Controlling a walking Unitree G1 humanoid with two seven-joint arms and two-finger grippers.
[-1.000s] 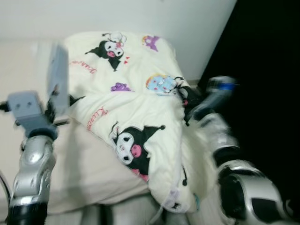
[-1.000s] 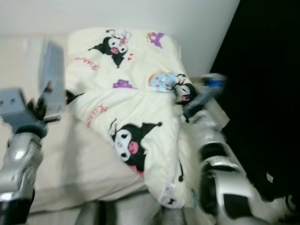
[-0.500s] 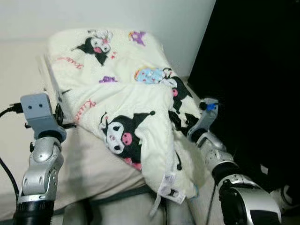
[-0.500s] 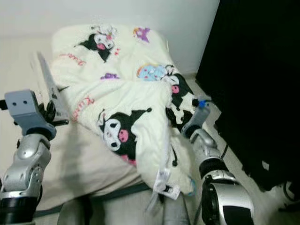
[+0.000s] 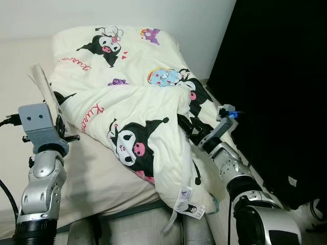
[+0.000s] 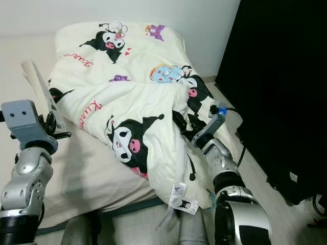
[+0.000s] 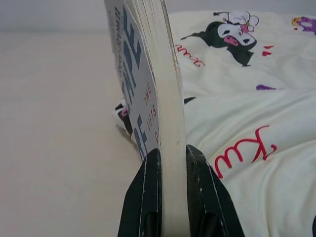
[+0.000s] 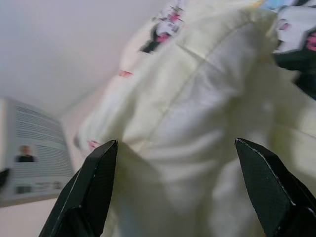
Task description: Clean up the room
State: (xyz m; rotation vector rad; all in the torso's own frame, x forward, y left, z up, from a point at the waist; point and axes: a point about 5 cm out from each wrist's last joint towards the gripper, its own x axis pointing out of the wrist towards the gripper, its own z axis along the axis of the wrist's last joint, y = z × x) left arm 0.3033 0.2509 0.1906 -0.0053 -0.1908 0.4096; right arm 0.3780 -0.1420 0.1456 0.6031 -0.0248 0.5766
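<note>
A cream blanket point(image 5: 134, 97) printed with cartoon figures lies bunched on the bed point(image 5: 97, 176), its folded edge hanging over the right side. My left gripper point(image 7: 173, 154) is shut on a thin book point(image 5: 44, 88), held upright on edge above the beige sheet, left of the blanket. At the blanket's right fold, my right gripper point(image 5: 188, 128) is open, its fingers point(image 8: 89, 182) spread wide in front of the fabric. The book's back cover point(image 8: 34, 148) appears beyond the blanket in the right wrist view.
A black panel point(image 5: 278, 76) stands close along the right side of the bed, with a narrow strip of floor point(image 6: 255, 171) between. A white wall point(image 5: 153, 13) runs behind the bed. The blanket's tag point(image 5: 186, 198) dangles at the near corner.
The camera has swung and steadied. My right gripper has reached in to the blanket's right fold. The left gripper still holds the book upright in about the same place.
</note>
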